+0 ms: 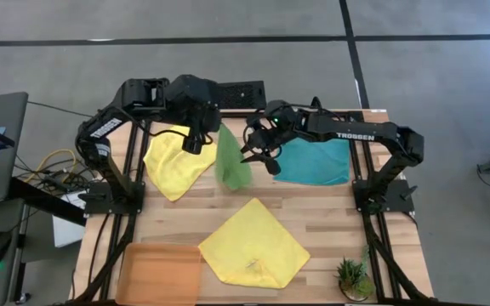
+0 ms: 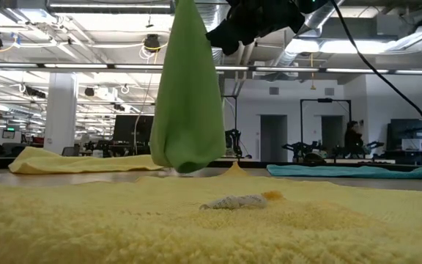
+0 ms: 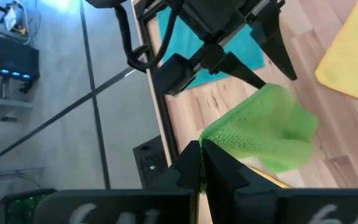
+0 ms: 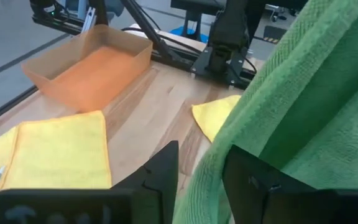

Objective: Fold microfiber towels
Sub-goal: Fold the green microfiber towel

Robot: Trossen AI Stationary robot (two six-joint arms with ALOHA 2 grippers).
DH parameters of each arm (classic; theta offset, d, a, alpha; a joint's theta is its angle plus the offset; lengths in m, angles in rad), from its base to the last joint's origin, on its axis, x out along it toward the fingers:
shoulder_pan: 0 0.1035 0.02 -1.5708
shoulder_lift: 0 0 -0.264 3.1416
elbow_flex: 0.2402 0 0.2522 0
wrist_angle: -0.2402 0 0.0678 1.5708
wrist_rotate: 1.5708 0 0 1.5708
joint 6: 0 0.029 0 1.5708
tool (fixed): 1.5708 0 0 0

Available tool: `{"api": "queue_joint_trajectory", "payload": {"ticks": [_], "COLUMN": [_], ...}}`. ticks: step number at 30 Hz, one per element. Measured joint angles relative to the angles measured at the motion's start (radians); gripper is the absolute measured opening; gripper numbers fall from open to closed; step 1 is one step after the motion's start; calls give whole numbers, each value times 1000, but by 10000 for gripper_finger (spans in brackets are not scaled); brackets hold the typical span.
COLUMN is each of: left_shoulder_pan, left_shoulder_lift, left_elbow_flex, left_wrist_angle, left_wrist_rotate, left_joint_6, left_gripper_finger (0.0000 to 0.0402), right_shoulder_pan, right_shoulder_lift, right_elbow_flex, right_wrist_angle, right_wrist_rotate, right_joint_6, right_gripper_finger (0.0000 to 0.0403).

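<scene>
The lime green towel [image 1: 232, 161] hangs in the air over the desk [image 1: 185, 217], probably so that it falls straight before folding. The left gripper [image 1: 196, 140] has its jaws fully closed on the towel's upper edge, at about 11 o'clock of it. The right gripper [image 1: 258, 153], at 3 o'clock, has its jaws half open around the cloth.
</scene>
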Motion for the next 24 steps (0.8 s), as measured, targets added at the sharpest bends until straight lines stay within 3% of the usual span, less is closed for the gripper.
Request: {"api": "queue_joint_trajectory", "payload": {"ticks": [9,24], "left_shoulder_pan": [-26,-42], "left_shoulder_lift": [-7,-40], "left_elbow_flex": [0,0], "left_wrist_angle": [26,112], "left_wrist_rotate": [41,-7], "left_joint_6": [12,36], "left_gripper_finger": [0,0], "right_shoulder_pan": [-4,10], "right_shoulder_lift": [0,0], "right_elbow_flex": [0,0], "right_wrist_angle": [43,-22], "right_wrist_rotate": [106,104], "right_joint_6": [-8,-8], "right_gripper_finger": [129,122]}}
